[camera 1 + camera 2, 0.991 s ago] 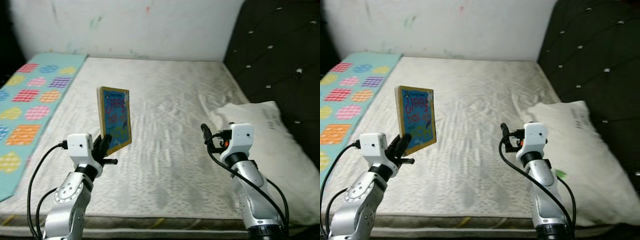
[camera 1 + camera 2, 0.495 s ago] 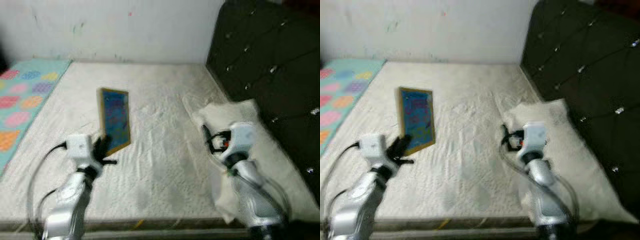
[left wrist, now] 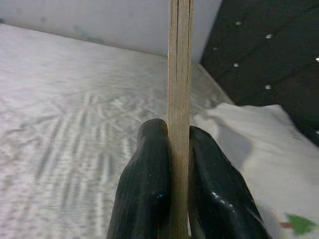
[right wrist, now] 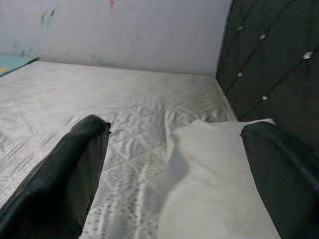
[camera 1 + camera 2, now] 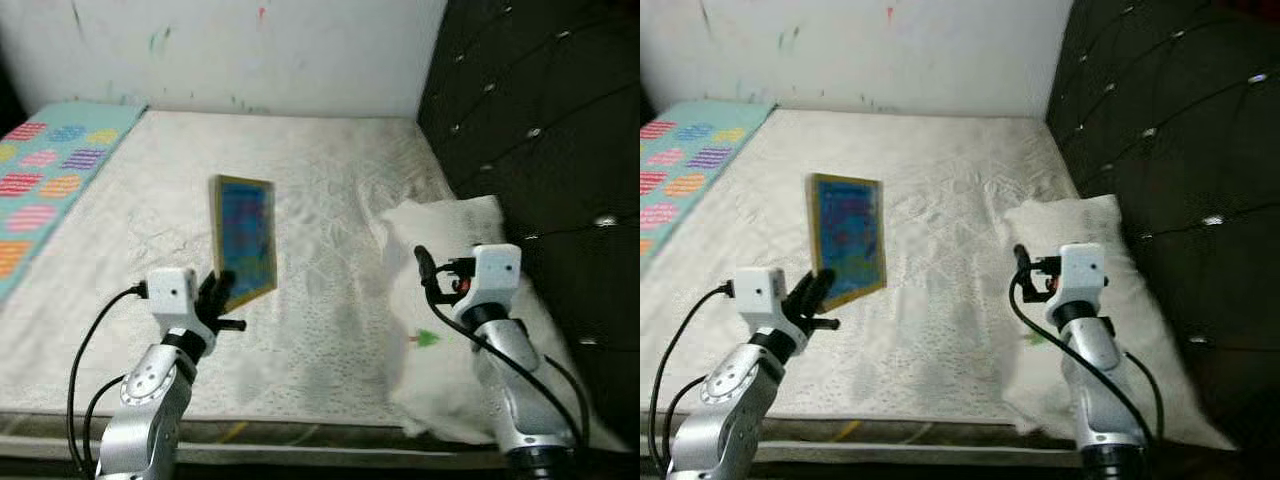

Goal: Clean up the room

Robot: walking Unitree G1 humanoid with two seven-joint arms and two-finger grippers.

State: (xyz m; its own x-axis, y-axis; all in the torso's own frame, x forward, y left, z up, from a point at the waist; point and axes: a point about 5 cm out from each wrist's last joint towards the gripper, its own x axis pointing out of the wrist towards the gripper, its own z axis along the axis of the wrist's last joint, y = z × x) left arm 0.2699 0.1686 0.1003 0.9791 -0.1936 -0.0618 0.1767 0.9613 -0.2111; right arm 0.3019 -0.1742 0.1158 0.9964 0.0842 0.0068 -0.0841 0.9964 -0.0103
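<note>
A thin blue picture book (image 5: 245, 240) with a yellow edge stands upright in the air over the bed, its lower corner pinched by my left gripper (image 5: 214, 295). In the left wrist view the book's edge (image 3: 179, 74) runs between the two black fingers (image 3: 144, 189), which are shut on it. My right gripper (image 5: 424, 268) is held up at the right, above the white pillow (image 5: 450, 300). Its fingers (image 4: 65, 169) are spread wide with nothing between them.
The bare white mattress (image 5: 320, 200) fills the middle, with its front edge (image 5: 300, 430) close below my arms. A teal blanket (image 5: 45, 170) with coloured patches lies at the far left. A dark tufted headboard (image 5: 540, 130) rises on the right, a marked white wall (image 5: 230, 50) behind.
The camera has swung to the right, so the blanket slid to the left edge and more headboard shows. Both grippers keep their poses, and the book stays in the left one.
</note>
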